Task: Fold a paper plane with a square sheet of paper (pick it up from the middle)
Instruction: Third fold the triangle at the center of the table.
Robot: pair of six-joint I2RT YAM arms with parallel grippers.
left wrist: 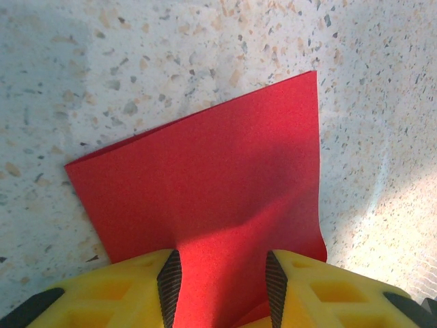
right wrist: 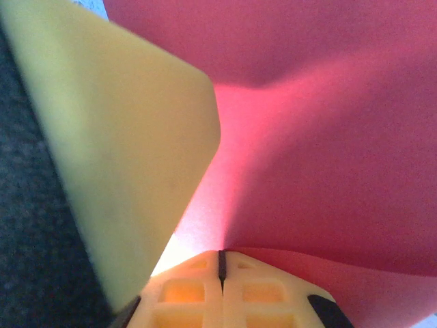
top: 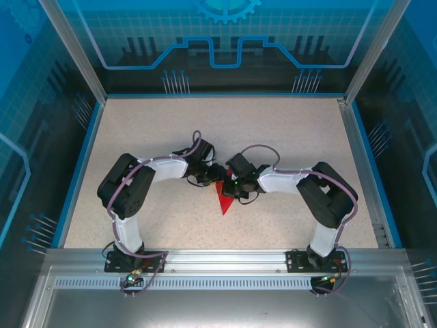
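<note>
One paper (left wrist: 205,178), pinched in right gripper (right wrist: 220,263)

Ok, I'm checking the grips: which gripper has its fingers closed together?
The right gripper: its yellow fingers meet at a thin seam against the red paper. On the left gripper the fingers stand apart, with the paper running between them.

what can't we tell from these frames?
- Left wrist view: the red sheet sits in the left gripper. Real pinch or not is unclear, and the sheet's near edge is cut off by the frame.
- Right wrist view: the paper is too close and blurred. Whether the shut right gripper traps any is unclear.
- Top view: both grippers cover most of the sheet, so its folds are hidden.
</note>
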